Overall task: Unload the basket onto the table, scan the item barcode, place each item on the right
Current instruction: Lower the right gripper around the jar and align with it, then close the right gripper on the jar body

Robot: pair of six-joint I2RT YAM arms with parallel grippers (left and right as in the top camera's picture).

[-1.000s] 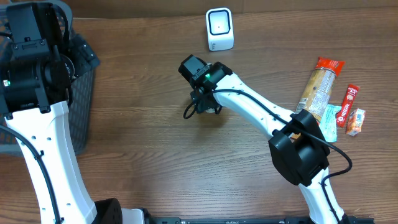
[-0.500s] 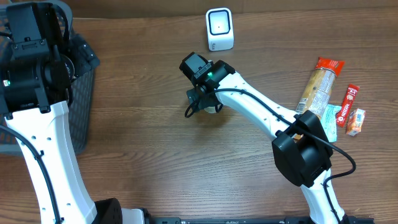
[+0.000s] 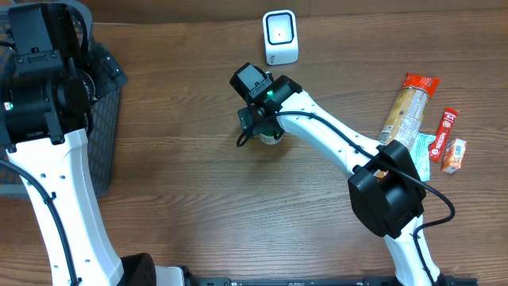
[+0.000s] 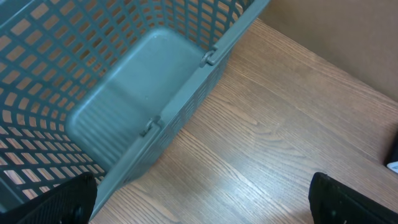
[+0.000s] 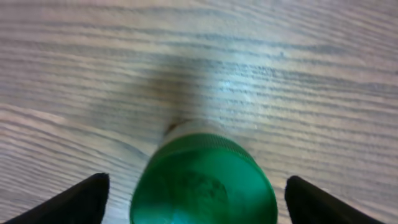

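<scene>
The item is a bottle with a green screw cap (image 5: 204, 180), standing upright on the wooden table. In the right wrist view my right gripper (image 5: 199, 200) hangs just above it, open, with one black finger (image 5: 81, 198) on each side of the cap and a gap of bare wood between each finger and the cap. From overhead only a pale bit of the bottle (image 3: 271, 137) shows under the right gripper (image 3: 255, 125). The white barcode scanner (image 3: 280, 37) stands at the back of the table. My left gripper (image 4: 202, 202) is open over the table beside the basket, holding nothing.
A grey plastic basket (image 4: 143, 93) stands at the left edge (image 3: 107, 135), under the left arm (image 3: 48, 87). Several snack packets (image 3: 409, 111) lie at the right, by the right arm's base (image 3: 385, 199).
The right gripper's jaws have spread wider and the gripper has shifted slightly toward the back. A pale part of the bottle now shows beneath it. The left arm has not moved.
</scene>
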